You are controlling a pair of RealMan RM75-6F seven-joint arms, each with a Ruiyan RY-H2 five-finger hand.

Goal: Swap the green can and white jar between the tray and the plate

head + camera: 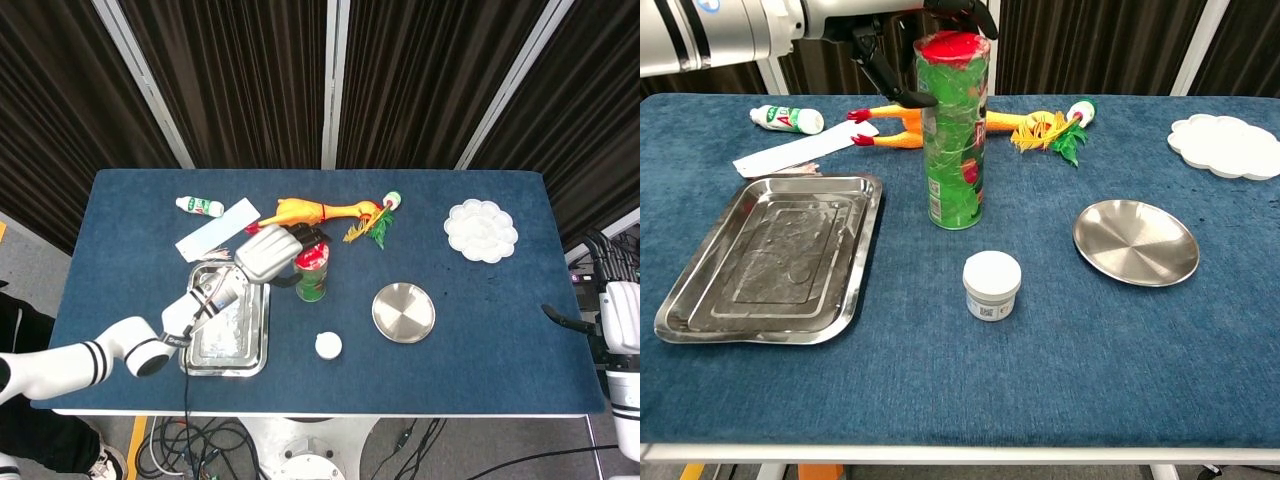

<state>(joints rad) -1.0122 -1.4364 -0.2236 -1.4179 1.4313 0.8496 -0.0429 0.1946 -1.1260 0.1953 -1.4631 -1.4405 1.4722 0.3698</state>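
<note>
1. Left hand (268,252) is at the top of the green can (953,130), fingers curved around its upper part from the tray side; a dark finger (902,92) lies against the can wall just under the red lid. Can't tell if the grip is already firm
2. The can stands upright on the blue table (1060,400), right under this hand, between tray and plate, on neither
3. White jar (991,285) stands on the cloth near the can, on the robot's side, apart from the hand
4. Metal tray (700,305) lies below the left forearm, w/ nothing in it. Round plate (1137,242) is to the right of the can, well apart from the hand
5. Right hand (617,318) is at the table's right edge, holds nothing, fingers apart
6. Behind the left hand: rubber chicken (322,211), small bottle (200,206), white card (217,229)
</note>
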